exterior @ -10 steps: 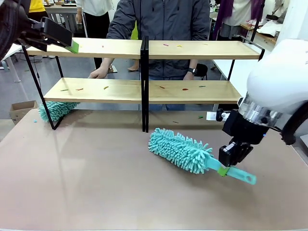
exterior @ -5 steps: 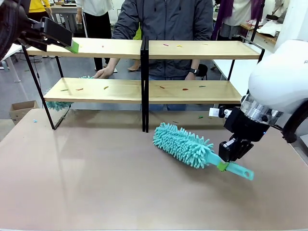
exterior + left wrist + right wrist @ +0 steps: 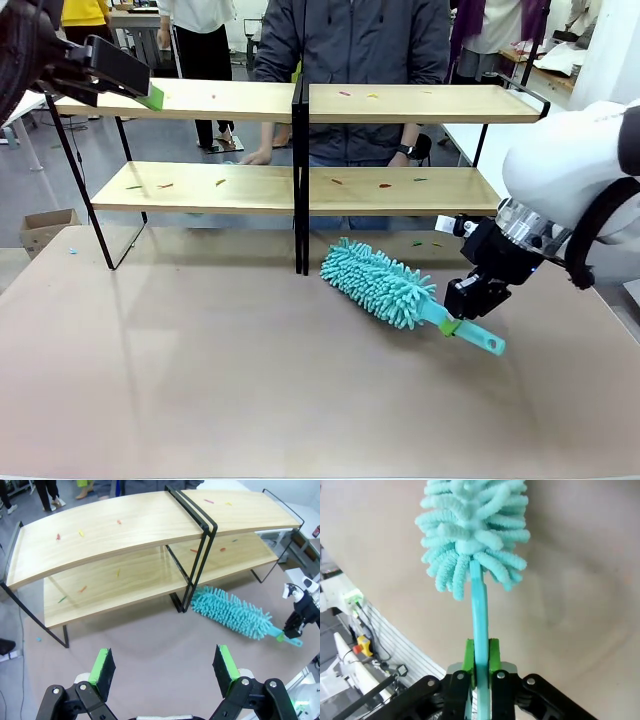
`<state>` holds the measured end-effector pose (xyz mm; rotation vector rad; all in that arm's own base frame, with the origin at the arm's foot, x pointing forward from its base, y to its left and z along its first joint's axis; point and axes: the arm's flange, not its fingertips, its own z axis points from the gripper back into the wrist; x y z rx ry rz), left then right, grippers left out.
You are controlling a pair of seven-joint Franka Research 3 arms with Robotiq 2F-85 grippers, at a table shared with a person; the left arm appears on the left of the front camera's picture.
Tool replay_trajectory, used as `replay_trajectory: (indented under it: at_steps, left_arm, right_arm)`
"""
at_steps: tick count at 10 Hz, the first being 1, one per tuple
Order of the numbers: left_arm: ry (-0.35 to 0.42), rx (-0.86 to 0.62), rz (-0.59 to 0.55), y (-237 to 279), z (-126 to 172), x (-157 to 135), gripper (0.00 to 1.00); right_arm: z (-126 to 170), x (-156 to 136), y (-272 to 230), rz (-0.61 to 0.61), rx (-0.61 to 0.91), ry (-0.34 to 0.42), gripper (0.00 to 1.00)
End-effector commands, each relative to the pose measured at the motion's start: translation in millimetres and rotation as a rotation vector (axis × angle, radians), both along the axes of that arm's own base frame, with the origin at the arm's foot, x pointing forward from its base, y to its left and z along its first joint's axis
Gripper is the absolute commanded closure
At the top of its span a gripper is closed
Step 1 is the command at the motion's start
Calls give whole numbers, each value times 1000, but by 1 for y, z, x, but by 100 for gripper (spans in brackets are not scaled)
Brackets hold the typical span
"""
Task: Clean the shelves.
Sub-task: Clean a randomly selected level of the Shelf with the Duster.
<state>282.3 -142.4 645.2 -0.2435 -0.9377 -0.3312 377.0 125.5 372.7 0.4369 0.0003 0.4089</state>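
The shelves (image 3: 220, 100) stand across the far half of the table, two tiers of light-wood boards on a black frame, with small coloured scraps on them. A teal fluffy duster (image 3: 378, 283) hovers or rests just in front of the central upright, head toward the rack. My right gripper (image 3: 452, 325) is shut on its thin teal handle (image 3: 480, 610), with the head (image 3: 472, 525) straight ahead. My left gripper (image 3: 164, 666) is open and holds nothing, high above the table facing the shelves (image 3: 115, 535); it shows by the upper board's left end (image 3: 150, 95).
A person stands behind the rack, one hand (image 3: 255, 157) by the lower left board, the other wrist (image 3: 402, 150) behind the right half. A cardboard box (image 3: 45, 228) sits on the floor at left. The brown tabletop (image 3: 250, 380) spreads wide in front.
My right gripper has carried the duster up the table toward the rack. The person's hand slid right behind the lower board. A second teal duster at the rack's left foot has gone from view.
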Motion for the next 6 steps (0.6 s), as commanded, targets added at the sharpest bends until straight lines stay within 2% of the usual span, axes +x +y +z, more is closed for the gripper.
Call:
replay_trajectory:
  at_steps: [1, 3, 6]
  left_arm:
    - [-9, -7, -3, 1, 0, 0, 0]
    - [-9, -7, -3, 1, 0, 0, 0]
    - [-9, -7, -3, 1, 0, 0, 0]
  right_arm:
    - [-3, 21, -7, -19, 76, -54, 88]
    - [-3, 30, -26, -151, 69, -76, 88]
    - [-11, 28, -38, -282, -5, -37, 88]
